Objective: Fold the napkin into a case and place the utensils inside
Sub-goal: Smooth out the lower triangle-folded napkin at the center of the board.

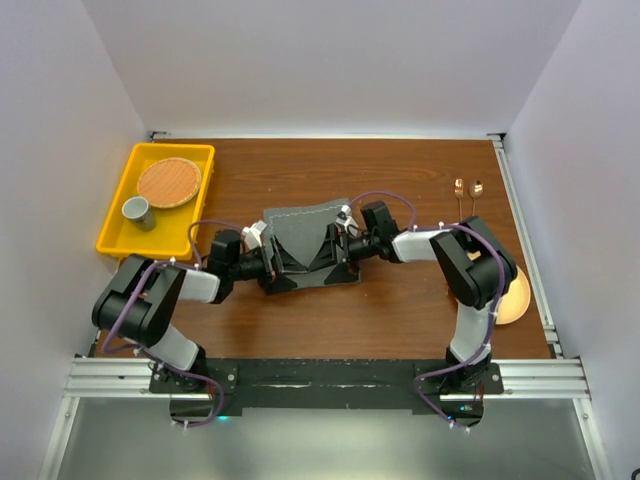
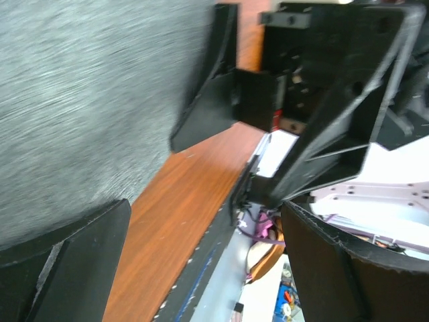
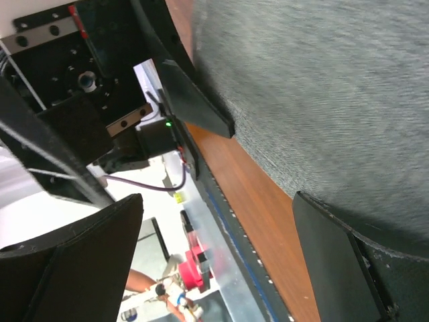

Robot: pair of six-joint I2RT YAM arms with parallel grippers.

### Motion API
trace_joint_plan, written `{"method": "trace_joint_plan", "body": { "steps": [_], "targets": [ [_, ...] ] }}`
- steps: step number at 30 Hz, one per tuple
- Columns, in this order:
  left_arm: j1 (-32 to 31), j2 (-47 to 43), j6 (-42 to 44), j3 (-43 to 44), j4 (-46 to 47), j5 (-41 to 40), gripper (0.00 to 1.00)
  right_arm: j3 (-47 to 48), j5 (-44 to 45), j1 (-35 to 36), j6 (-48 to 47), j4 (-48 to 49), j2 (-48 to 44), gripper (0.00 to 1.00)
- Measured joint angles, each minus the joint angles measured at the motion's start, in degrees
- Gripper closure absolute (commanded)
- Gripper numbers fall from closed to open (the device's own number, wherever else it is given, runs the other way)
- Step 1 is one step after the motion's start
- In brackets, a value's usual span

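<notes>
The dark grey napkin (image 1: 303, 235) lies on the wooden table at the centre. It fills the upper left of the left wrist view (image 2: 80, 100) and the upper right of the right wrist view (image 3: 322, 87). My left gripper (image 1: 281, 264) is open at the napkin's near left edge, with nothing between its fingers (image 2: 67, 261). My right gripper (image 1: 337, 251) is open at the near right edge, facing the left one, its fingers (image 3: 348, 268) also empty. Two copper utensils (image 1: 467, 192) lie at the far right of the table, away from both grippers.
A yellow tray (image 1: 120, 225) at the far left holds a round woven mat (image 1: 168, 182) and a grey cup (image 1: 136, 211). A yellow-orange plate (image 1: 513, 300) sits at the right edge, partly behind the right arm. White walls close in the table.
</notes>
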Motion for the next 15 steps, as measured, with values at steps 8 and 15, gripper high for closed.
{"method": "trace_joint_plan", "body": {
  "steps": [8,15],
  "targets": [
    [2.8,6.9,4.2,-0.4,1.9,4.0,0.00,0.0,-3.9,-2.2,-4.0,-1.0,3.4,0.02],
    [5.8,8.2,7.0,-0.1,1.7,8.1,0.00,-0.1,-6.5,-4.0,-7.0,-1.7,3.8,0.02]
  ]
}}
